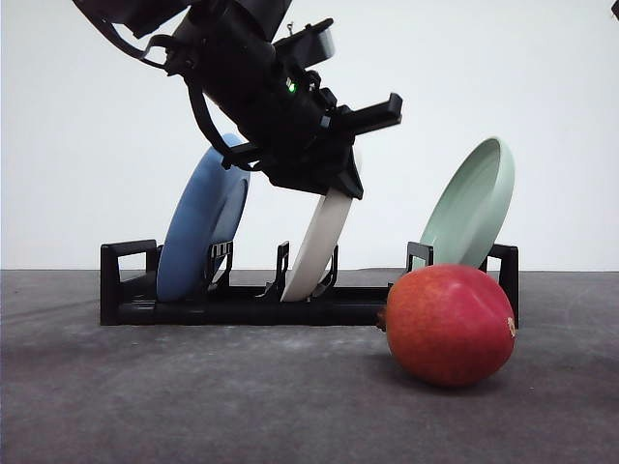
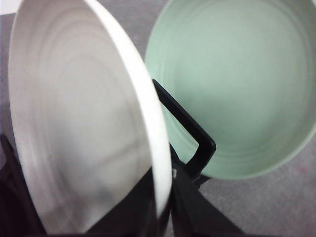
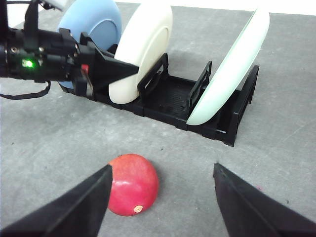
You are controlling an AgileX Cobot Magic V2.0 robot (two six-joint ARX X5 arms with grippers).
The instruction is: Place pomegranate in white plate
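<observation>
In the front view, the pomegranate [image 1: 451,325] is seen lying on the grey table [image 1: 193,396], just in front of the right end of a black rack [image 1: 242,304]. Three plates are stood on edge in the rack: a blue plate [image 1: 198,237] at the left, the white plate [image 1: 317,244] in the middle and a pale green plate [image 1: 472,208] at the right. The left gripper [image 1: 334,184] is lowered over the top edge of the white plate (its upper rim is hidden behind the black body). In the left wrist view, the white plate's rim is seen passing down between the dark fingers [image 2: 190,207], which are closed on it as far as can be told; the green plate stands just beyond. In the right wrist view, the right gripper [image 3: 160,197] is held spread wide above the table, nothing between its fingers, with the pomegranate lying beside the inner edge of one finger [image 3: 81,205].
</observation>
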